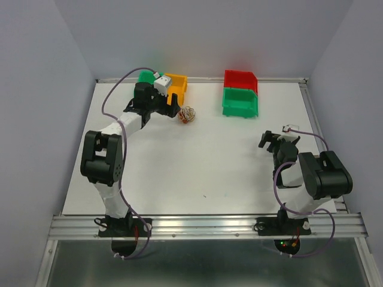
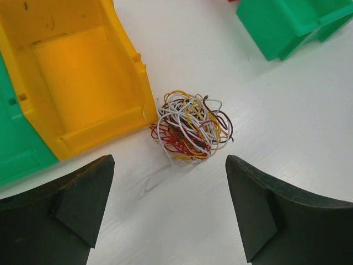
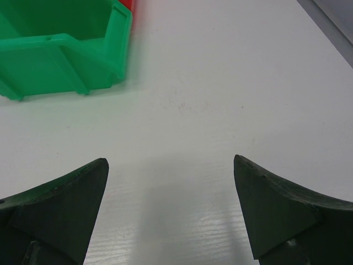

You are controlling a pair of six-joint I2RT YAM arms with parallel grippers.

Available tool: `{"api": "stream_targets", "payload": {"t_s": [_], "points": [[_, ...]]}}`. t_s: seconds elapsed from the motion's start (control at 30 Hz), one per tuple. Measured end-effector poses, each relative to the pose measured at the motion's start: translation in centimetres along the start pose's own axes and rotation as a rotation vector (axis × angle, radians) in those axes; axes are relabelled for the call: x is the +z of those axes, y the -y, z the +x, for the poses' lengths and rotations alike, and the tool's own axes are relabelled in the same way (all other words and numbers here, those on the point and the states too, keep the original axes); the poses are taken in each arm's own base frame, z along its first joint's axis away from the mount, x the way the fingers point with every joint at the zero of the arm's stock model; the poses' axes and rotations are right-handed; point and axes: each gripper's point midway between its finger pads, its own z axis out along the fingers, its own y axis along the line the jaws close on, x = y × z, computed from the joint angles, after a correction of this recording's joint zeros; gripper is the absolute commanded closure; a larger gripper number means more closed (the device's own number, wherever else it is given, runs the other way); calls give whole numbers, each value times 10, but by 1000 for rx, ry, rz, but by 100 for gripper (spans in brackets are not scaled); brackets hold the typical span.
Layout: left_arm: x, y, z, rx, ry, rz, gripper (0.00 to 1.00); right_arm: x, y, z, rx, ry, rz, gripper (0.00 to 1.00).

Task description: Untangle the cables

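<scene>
Both open, empty: L gripper (image 2: 170,165) raised near cables (image 2: 190,126) mid-frame, just beside yellow bin (image 2: 83,83); R gripper (image 3: 171,165) over table (image 3: 220,83).

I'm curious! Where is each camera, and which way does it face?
Top external: high behind the robot, looking down at the white table; left arm and right arm show.
Left wrist: above the cable tangle beside the yellow bin, looking down; open left gripper shows.
Right wrist: low, facing table and green bin; open right gripper shows.
Shared: top and left wrist both see cable tangle and yellow bin.
</scene>
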Motion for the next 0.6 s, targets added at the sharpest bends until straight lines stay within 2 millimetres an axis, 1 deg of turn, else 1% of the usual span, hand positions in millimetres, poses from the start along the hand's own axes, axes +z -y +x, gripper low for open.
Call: {"api": "stream_targets", "payload": {"t_s": [0.03, 0.07, 0.17, 0.23, 0.27, 0.37, 0.4, 0.43, 0.47, 0.53, 0.57, 0.6], "points": [[9, -2, 1, -3, -18, -11, 8, 0, 0, 0, 0, 0, 0, 0], [17, 0, 13, -12, -50, -8, 8, 0, 0, 0, 0, 0, 0, 0], [34, 7, 29, -22, -116, -13, 12, 0, 0, 0, 0, 0, 0, 0], [39, 12, 36, -23, -142, -15, 14, 0, 0, 0, 0, 0, 0, 0], [42, 15, 40, -24, -157, -18, 19, 0, 0, 0, 0, 0, 0, 0], [48, 23, 41, -22, -173, -18, 26, 0, 0, 0, 0, 0, 0, 0], [52, 25, 41, -21, -178, -20, 30, 0, 0, 0, 0, 0, 0, 0], [54, 26, 41, -19, -181, -20, 33, 0, 0, 0, 0, 0, 0, 0], [56, 27, 42, -20, -184, -22, 40, 0, 0, 0, 0, 0, 0, 0], [58, 28, 47, -24, -199, -29, 49, 0, 0, 0, 0, 0, 0, 0], [59, 27, 50, -23, -205, -33, 56, 0, 0, 0, 0, 0, 0, 0], [60, 27, 52, -27, -211, -36, 71, 0, 0, 0, 0, 0, 0, 0]]}}
